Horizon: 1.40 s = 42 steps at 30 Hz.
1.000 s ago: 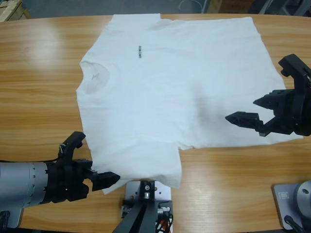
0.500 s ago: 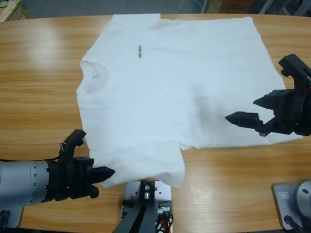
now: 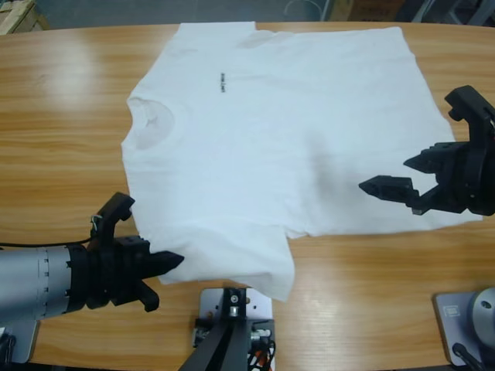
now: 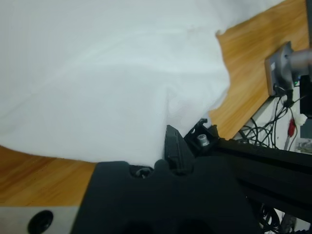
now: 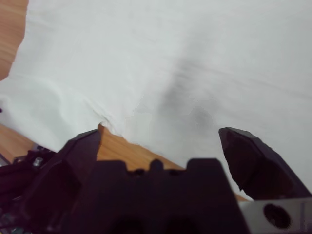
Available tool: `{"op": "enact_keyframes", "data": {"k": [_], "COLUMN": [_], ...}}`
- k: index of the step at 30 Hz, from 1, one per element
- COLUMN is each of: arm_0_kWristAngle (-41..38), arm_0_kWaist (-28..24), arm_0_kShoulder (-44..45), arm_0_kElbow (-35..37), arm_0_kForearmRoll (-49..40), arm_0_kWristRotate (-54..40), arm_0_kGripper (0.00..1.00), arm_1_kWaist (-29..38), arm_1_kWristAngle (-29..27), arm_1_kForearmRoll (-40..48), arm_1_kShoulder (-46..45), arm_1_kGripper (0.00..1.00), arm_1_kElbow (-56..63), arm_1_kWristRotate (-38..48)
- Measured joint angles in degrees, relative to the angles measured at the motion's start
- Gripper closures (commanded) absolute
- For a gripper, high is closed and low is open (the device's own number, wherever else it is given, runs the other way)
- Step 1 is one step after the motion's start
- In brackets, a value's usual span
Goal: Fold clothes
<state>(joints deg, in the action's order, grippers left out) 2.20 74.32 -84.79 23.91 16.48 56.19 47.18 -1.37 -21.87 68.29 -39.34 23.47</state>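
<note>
A white T-shirt (image 3: 271, 139) lies spread flat on the wooden table (image 3: 62, 124), neck to the left and small dark chest print toward the far edge. At its near-left sleeve my left gripper (image 3: 168, 263) is shut on the fabric edge. In the left wrist view the cloth (image 4: 97, 73) drapes down onto the one visible jaw of my left gripper (image 4: 168, 158). My right gripper (image 3: 384, 175) hovers open over the shirt's right part near the hem. The right wrist view shows white cloth (image 5: 195, 58) between the spread jaws of my right gripper (image 5: 160, 135).
Bare wood runs along the left side and the near edge of the table (image 3: 363, 294). A wooden crate corner (image 3: 15, 11) shows beyond the far left. Cables and a grey fixture (image 4: 285, 68) hang past the table's near edge.
My left gripper has shifted toward the far side, pulling the near-left sleeve corner up off the table edge. The right arm has not moved.
</note>
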Motion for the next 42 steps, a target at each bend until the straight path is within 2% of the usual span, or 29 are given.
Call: {"op": "enact_keyframes", "data": {"k": [4, 10, 17, 23, 27, 32, 38, 42], "arm_0_kWristAngle": [-2.6, -6.8, -11.5, -14.6, -16.2, -17.7, -18.6, -18.8], "arm_0_kWaist": [-4.0, -13.3, -21.6, -26.8, -29.2, -30.4, -30.6, -31.4], "arm_0_kShoulder": [0.7, 2.2, 2.7, 2.7, 2.6, 1.2, -1.0, -1.7], "arm_0_kElbow": [0.0, 0.0, 0.0, 0.0, 0.0, 0.7, 1.7, 2.0], "arm_0_kForearmRoll": [0.3, 0.4, 0.4, 0.4, 0.4, 0.4, 0.4, 0.4], "arm_0_kWristRotate": [-2.8, -6.9, -10.7, -12.9, -13.9, -15.0, -16.3, -17.4], "arm_0_kGripper": [1.000, 1.000, 1.000, 1.000, 1.000, 1.000, 1.000, 1.000], "arm_1_kWaist": [-2.0, -16.1, -29.9, -34.1, -34.5, -34.9, -35.0, -35.0], "arm_1_kWristAngle": [0.0, 9.2, 14.2, 14.4, 13.1, 8.3, 0.3, -2.0], "arm_1_kForearmRoll": [-3.7, -13.2, -13.4, -10.1, -6.5, -6.1, -12.7, -18.4], "arm_1_kShoulder": [0.0, 1.7, 7.2, 13.5, 14.7, 14.5, 11.1, 10.4], "arm_1_kGripper": [0.000, 0.000, 0.000, 0.004, 0.000, 0.000, 0.000, 0.000], "arm_1_kElbow": [-1.2, -7.6, -8.6, -7.5, -4.1, 1.1, 1.1, -0.6], "arm_1_kWristRotate": [0.3, 2.3, 9.0, 20.1, 27.1, 33.7, 34.4, 34.7]}}
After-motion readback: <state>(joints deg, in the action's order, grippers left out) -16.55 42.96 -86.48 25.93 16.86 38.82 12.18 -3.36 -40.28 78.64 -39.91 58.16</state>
